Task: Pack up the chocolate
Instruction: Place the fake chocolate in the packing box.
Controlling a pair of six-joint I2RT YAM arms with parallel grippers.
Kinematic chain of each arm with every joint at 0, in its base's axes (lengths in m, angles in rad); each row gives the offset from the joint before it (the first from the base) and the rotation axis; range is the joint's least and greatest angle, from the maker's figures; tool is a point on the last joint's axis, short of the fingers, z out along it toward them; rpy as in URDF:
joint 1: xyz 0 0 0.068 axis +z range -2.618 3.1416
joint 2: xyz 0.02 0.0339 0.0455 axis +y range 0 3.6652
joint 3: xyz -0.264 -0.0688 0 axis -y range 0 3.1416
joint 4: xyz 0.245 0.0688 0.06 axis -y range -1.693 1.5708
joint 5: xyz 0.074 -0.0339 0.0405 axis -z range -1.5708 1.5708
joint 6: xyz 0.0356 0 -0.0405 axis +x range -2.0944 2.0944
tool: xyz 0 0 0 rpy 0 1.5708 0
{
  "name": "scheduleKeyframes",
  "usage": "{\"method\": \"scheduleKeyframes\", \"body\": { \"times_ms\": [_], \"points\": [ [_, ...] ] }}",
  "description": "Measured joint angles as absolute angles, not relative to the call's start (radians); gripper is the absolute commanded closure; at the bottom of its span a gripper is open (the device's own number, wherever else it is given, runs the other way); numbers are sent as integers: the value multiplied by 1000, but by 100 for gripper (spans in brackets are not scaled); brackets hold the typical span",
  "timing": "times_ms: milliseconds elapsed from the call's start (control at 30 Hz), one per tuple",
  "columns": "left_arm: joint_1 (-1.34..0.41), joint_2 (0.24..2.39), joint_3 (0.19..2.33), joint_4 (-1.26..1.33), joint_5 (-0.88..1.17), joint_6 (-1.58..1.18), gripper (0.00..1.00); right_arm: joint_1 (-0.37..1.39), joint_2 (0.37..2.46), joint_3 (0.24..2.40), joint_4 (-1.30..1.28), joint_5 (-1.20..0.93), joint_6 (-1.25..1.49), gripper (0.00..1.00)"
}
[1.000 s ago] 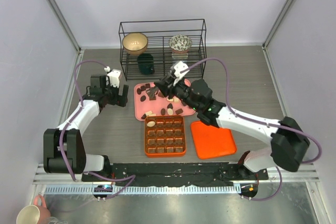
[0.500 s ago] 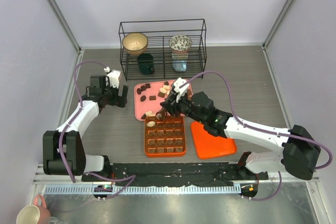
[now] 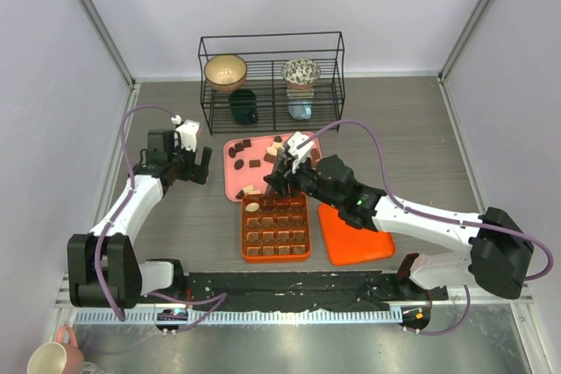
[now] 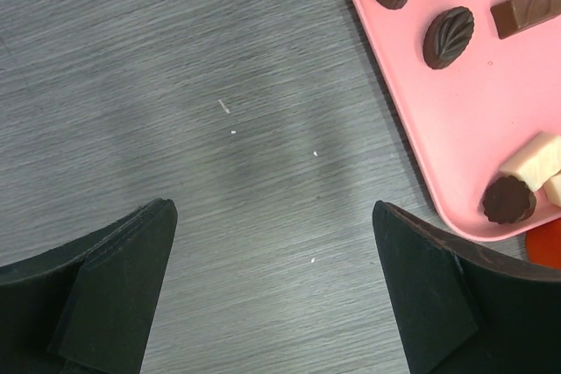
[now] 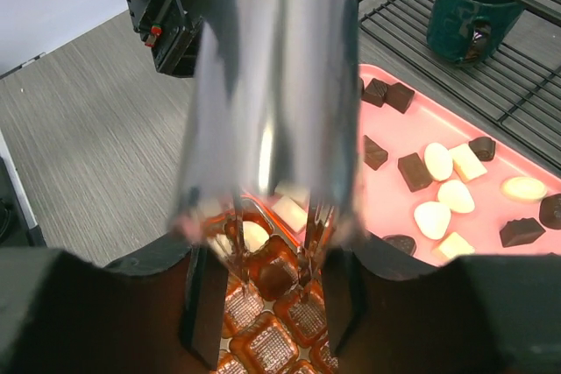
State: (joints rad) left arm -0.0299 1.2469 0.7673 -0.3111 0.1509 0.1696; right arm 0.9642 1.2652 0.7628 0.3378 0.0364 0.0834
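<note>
Several dark, tan and cream chocolate pieces (image 3: pixel 254 164) lie on the pink tray (image 3: pixel 235 183). The orange gridded box (image 3: pixel 275 238) sits just in front of it, with a cream piece (image 3: pixel 252 207) in its far-left cell. My right gripper (image 3: pixel 282 179) holds silver metal tongs (image 5: pixel 272 85). The tong tips straddle a dark chocolate (image 5: pixel 273 275) that sits in a far-row cell next to the cream piece (image 5: pixel 252 236). I cannot tell whether the tips still pinch it. My left gripper (image 4: pixel 273 286) is open and empty over bare table, left of the tray (image 4: pixel 456 129).
An orange lid (image 3: pixel 355 234) lies right of the box. A black wire rack (image 3: pixel 272 50) at the back holds two bowls and a green mug (image 5: pixel 478 6). The left arm (image 5: pixel 166 6) shows beyond the tongs.
My right arm has come from over the pink tray toward me, and its tongs now reach into the far row of the orange box. The left gripper shifted slightly.
</note>
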Motion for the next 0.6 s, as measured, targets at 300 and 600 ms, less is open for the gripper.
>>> {"method": "scheduleKeyframes", "body": {
  "times_ms": [300,600],
  "points": [
    [-30,1225,760,-327,139,170,0,967,1247,763,323,58,67,62],
    [-30,1219,756,-335,131,186,0,940,1308,839,410,115,-5,73]
  ]
}}
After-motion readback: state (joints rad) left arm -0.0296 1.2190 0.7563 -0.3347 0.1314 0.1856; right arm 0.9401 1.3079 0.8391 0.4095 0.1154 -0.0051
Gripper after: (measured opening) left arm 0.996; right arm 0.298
